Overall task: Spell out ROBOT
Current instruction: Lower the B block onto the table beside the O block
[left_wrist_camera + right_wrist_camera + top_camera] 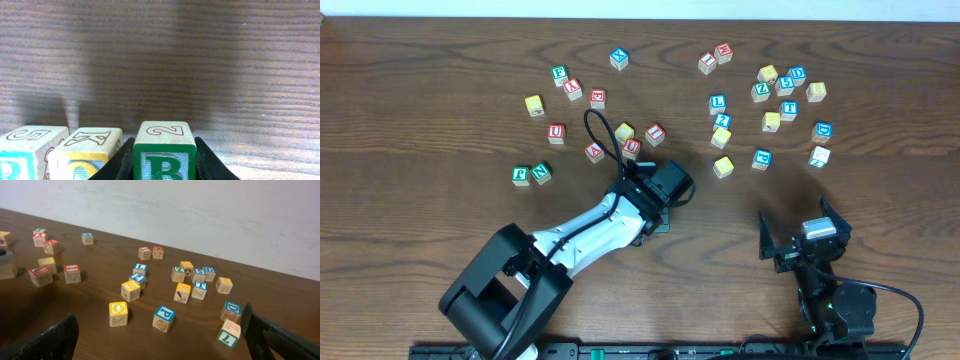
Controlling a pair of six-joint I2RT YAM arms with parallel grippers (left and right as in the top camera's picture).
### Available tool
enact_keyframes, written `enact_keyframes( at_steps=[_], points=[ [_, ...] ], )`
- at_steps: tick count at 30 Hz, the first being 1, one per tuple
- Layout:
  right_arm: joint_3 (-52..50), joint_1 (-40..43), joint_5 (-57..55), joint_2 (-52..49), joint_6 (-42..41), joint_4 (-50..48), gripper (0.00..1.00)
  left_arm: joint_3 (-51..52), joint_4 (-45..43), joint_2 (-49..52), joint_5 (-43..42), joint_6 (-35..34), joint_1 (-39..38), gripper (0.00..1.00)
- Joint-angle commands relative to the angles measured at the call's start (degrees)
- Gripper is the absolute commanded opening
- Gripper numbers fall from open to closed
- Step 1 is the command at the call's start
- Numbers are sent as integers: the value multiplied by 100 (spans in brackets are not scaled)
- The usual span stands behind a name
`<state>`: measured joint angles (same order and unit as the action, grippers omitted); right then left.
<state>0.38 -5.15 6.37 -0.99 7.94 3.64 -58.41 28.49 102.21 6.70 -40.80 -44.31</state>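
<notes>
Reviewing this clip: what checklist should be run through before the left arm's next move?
1. Grip: left gripper closed on B cube: ok, fingers flank both sides.
2. Row: B cube beside yellow O cube: ok.
3. First letter: leftmost cube is R: cannot tell, its letter is cut off.
4. Other arm: right gripper open and empty: ok.
5. Supply: second O cube standing apart from others: ok.

The left arm [585, 235] is white-shelled with black joints, a black cable [587, 122] looping beside the left claw [165, 160]; a grey block [817, 229] sits behind the black right claw [794, 212].
</notes>
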Motion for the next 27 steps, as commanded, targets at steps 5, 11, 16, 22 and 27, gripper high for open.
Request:
enact_keyframes(
  at_steps=[5,11,16,22,27],
  points=[
    [-4,-20,-20,35,-63,24,99,136,111,0,669,-282,-608,7],
    [-4,-20,-20,35,-63,24,99,136,118,0,664,-306,-452,8],
    [-4,-20,-20,35,-63,24,99,136,120,0,623,-306,-262,7],
    [-4,-20,-20,35,-63,24,99,136,120,0,623,-304,-262,8],
    [-4,-20,-20,35,-63,26,99,136,120,0,621,-304,-262,8]
  ],
)
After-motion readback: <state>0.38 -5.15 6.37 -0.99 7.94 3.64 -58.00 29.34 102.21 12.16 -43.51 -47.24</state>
